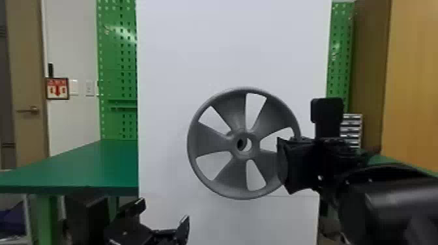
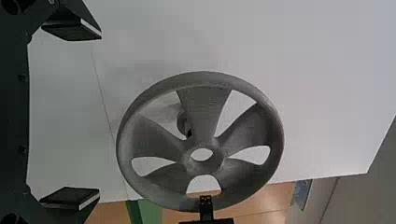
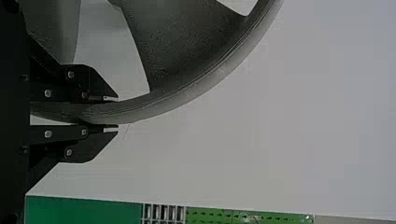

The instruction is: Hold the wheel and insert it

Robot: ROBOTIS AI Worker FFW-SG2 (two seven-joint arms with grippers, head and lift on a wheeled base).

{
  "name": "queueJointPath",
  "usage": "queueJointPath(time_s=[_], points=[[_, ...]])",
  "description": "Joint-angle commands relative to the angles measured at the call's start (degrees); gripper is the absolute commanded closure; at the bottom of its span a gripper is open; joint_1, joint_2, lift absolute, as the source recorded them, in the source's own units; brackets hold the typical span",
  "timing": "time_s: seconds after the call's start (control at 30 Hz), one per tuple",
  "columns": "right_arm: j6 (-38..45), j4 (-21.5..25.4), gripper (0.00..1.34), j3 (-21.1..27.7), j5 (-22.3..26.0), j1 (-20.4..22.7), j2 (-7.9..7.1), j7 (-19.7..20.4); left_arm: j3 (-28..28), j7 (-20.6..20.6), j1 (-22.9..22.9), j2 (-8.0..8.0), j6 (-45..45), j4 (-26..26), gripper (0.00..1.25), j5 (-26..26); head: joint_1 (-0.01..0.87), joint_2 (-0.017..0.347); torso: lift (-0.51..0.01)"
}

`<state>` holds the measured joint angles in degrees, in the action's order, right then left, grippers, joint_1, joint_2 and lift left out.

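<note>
The right end effector (image 3: 116, 113) is holding the gray wheel (image 1: 211, 140) by its rim, with its two fingers close together on it, and the wheel stands up in the air in front of the white board (image 1: 228, 42), a bit toward the board's right edge. The left end effector (image 1: 164, 213) is wide with nothing in it, down low near the board's left edge. The wheel looks ready to go on, so the next move should line its middle hole up with the short peg (image 2: 181, 123) and push it straight in.
</note>
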<state>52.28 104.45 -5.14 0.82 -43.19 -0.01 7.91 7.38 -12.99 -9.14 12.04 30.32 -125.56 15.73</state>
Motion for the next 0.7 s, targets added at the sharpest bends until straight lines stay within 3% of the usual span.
queueJointPath(time_s=[0.0,0.67], points=[[-0.86,-1.36,1.2,-0.04,0.23,-0.58,-0.08,0.0,0.0,-0.02,0.0,0.0,-0.08,0.05,0.1,0.0,0.097,0.015,-0.442],[-1.74,-6.19,1.2,-1.8,-0.12,-3.48,-0.17,0.0,0.09,-0.02,-0.09,0.0,-0.08,0.14,0.1,0.0,0.097,0.015,-0.442]])
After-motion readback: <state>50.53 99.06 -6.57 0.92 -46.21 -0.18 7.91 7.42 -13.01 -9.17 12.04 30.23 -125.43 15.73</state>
